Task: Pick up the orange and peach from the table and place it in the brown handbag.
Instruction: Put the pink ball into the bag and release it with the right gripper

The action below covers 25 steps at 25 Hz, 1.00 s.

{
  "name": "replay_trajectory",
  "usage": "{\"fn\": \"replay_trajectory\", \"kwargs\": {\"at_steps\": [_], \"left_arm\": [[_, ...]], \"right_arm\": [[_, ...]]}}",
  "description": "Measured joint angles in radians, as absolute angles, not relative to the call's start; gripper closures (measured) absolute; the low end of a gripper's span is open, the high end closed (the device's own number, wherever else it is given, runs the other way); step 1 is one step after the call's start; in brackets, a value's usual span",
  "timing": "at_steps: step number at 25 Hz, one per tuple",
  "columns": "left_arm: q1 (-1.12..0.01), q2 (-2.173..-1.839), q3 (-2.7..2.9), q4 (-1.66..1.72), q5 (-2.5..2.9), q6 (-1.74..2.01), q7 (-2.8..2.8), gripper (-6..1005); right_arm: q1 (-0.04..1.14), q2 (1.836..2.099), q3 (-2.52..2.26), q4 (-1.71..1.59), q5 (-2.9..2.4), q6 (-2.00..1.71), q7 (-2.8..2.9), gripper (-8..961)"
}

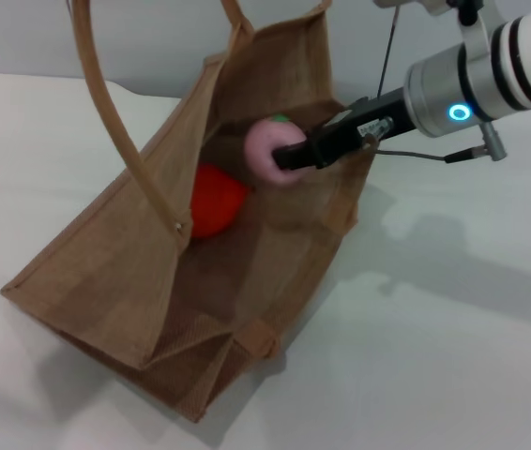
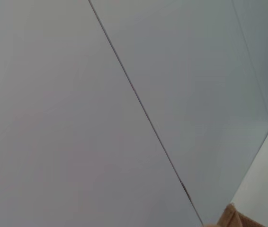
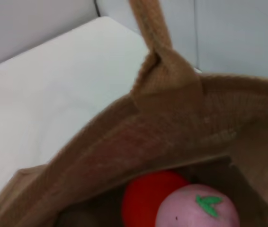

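Peach pinched by right gripper inside brown handbag mouth, above orange.

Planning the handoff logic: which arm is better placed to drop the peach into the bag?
Right. The right end effector already holds the peach over the brown handbag, above the orange inside. The left end effector shows in no view.

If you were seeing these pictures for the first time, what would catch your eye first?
The right end effector grips a pale pink toy peach over the open mouth of the large tan woven jute handbag. Deep inside it lies a bright orange-red toy orange. The left end effector is out of sight.
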<state>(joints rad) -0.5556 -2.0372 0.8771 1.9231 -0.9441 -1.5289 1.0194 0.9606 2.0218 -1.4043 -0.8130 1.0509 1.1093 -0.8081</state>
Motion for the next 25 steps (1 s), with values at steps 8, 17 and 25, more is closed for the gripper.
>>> {"fn": "replay_trajectory", "kwargs": {"at_steps": [8, 17, 25], "left_arm": [[-0.555, -2.036, 0.877, 1.941, -0.966, -1.523, 1.010, 788], [-0.557, -2.036, 0.877, 1.954, -0.967, -1.520, 1.007, 785], [-0.557, -2.036, 0.876, 1.954, -0.966, -1.519, 1.006, 783]], "right_arm": [[0.986, 2.022, -1.411, -0.755, 1.164, 1.111, -0.872, 545], [0.993, 2.022, -1.414, -0.734, 1.164, 1.108, -0.896, 478], [0.989, 2.022, -1.413, -0.719, 1.165, 1.107, -0.897, 418]]}}
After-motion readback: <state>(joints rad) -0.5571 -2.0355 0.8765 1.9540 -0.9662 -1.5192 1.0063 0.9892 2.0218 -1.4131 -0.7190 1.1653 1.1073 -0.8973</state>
